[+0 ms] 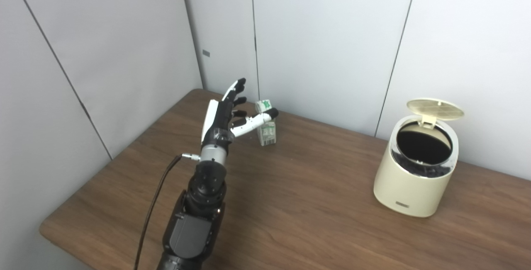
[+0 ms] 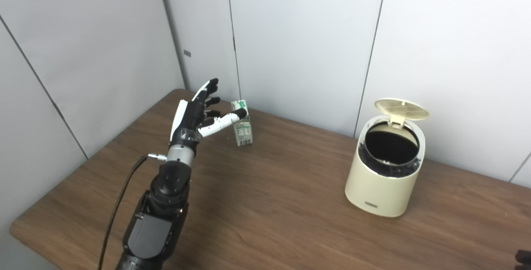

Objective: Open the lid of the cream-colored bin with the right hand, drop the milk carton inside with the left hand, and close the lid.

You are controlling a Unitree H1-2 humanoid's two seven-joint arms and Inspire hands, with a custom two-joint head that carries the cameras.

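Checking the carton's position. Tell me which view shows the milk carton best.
The right eye view: the milk carton shows more of its side beyond the left hand. The left eye view shows it more crossed by the thumb.

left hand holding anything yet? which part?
Nothing held. The left hand is open beside the milk carton, which stands on the table. Right hand barely in view.

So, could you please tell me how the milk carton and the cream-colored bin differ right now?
The milk carton is a small, boxy, green-and-white pack, while the cream-colored bin is far larger, rounded and plain. The carton looks closed on top; the bin's lid stands raised, showing a dark interior. The carton stands beside the open left hand; nothing is near the bin. Both stand upright on the wooden table.
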